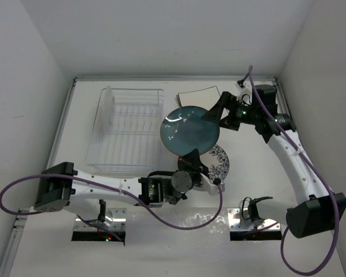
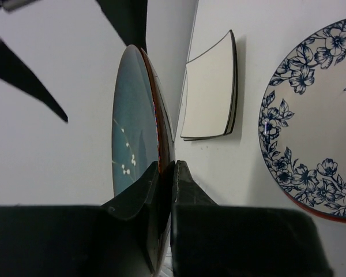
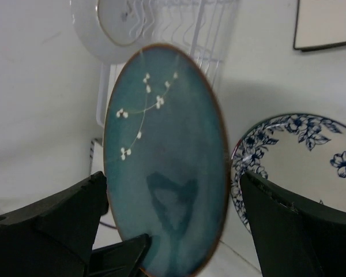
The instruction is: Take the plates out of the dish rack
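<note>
A teal plate (image 1: 190, 131) is held above the worktop's middle, its near rim clamped in the left jaws, just beside the clear dish rack (image 1: 127, 130). The right jaws stand wide open at its right rim. A blue-flowered plate (image 1: 220, 158) lies below it.

table (image 1: 254, 173) | on it: dish rack (image 1: 130, 130), square plates (image 1: 197, 95), blue-patterned plate (image 1: 221, 161)

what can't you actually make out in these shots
Blue-patterned plate: top view, partly under the teal plate and left gripper; left wrist view, cut off by the right edge.
Square plates: right wrist view, cut off at the top-right corner.
Dish rack: right wrist view, blurred; a pale round shape by it is cut by the top edge.
</note>
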Controlling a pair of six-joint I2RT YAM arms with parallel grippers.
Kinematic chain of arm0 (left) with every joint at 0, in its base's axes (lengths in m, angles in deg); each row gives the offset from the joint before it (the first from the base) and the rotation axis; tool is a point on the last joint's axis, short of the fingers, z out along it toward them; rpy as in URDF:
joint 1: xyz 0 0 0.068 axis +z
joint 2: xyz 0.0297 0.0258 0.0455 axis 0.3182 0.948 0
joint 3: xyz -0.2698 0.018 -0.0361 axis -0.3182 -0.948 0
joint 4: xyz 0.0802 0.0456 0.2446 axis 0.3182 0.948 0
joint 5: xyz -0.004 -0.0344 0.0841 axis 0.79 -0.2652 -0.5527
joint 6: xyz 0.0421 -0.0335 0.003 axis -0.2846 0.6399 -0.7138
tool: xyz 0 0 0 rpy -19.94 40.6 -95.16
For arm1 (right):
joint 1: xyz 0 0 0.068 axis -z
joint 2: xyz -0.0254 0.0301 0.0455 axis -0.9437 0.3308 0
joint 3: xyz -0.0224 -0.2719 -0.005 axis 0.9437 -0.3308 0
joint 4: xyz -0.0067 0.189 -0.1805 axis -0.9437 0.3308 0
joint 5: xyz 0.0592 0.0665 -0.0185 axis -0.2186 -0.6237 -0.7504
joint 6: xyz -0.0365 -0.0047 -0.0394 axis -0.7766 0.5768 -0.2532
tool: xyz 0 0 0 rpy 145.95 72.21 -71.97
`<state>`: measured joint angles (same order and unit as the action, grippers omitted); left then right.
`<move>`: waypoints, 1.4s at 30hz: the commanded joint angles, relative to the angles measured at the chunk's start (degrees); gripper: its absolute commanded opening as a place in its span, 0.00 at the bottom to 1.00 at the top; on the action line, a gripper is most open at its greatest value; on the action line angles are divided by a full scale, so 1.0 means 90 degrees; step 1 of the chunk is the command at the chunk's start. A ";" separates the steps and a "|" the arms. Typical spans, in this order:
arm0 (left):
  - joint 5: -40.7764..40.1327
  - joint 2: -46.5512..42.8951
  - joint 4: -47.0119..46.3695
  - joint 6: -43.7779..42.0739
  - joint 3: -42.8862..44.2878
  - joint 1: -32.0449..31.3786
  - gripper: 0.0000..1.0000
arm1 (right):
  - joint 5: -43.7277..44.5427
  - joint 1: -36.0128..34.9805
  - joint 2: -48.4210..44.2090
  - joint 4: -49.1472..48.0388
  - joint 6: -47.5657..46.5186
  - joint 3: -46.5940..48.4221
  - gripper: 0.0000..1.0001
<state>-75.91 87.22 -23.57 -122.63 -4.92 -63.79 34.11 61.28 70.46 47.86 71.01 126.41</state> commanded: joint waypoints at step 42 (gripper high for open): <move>-0.3115 -0.1470 0.6578 0.8108 0.1675 -0.0404 1.00 | -0.0346 0.1261 -0.1370 -0.1288 -0.1323 -0.3949 0.02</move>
<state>-100.47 79.87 36.84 -57.43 5.86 -73.21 38.06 73.43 57.95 42.51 59.64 89.62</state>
